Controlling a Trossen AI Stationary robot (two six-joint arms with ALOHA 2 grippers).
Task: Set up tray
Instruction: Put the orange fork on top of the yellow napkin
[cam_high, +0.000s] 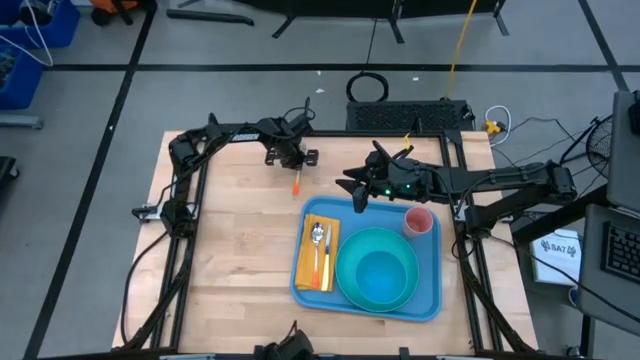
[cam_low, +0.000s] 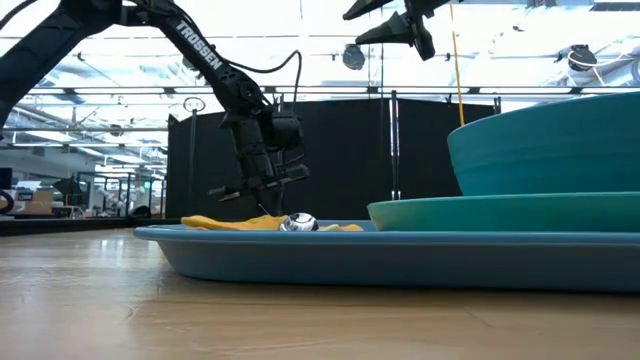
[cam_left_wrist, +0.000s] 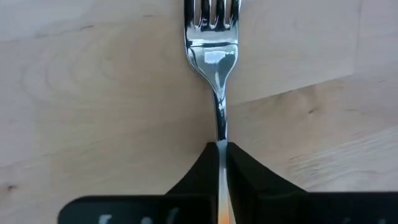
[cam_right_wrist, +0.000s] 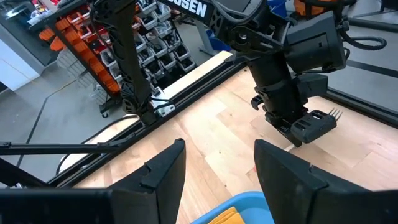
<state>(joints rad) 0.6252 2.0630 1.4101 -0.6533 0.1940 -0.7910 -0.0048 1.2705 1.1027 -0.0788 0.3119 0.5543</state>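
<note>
Tray (cam_high: 432, 290), sitting at the table's (cam_high: 230, 270) near right, looks stiff, light, slick plastic; its raised rim is the handhold. Beyond it the right gripper (cam_high: 352, 189) hangs with fingers apart; farther off, the left gripper (cam_high: 296, 165) pinches a fork (cam_left_wrist: 212, 37).

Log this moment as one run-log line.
left gripper: shut on fork, on table beyond tray | right gripper: open, empty, over tray's far edge | spoon: on yellow napkin
</note>
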